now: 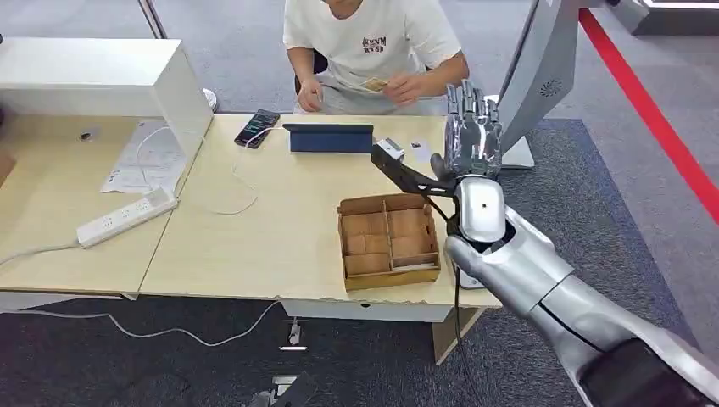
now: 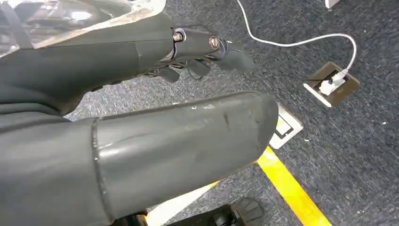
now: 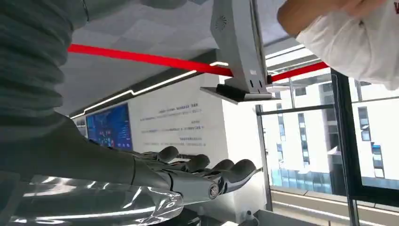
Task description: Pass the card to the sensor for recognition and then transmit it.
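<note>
Your right hand (image 1: 471, 136) hovers raised over the tabletop's (image 1: 254, 237) far right edge with fingers (image 3: 221, 169) straight, together and holding nothing, while the seated person (image 1: 373, 42) holds the card (image 1: 376, 84), suggesting the handover itself.

Person (image 1: 373, 42) cut off at top edge; card (image 1: 374, 84) in their hands too small to read. Right hand (image 1: 471, 136) hides desk (image 1: 254, 246) corner behind it.

A compartmented cardboard box (image 1: 389, 239) sits on the bench (image 1: 254, 237) near its front edge. A dark phone (image 1: 257, 127) lies beside a blue tablet case (image 1: 328, 137). A white power strip (image 1: 127, 217) lies far left.
</note>
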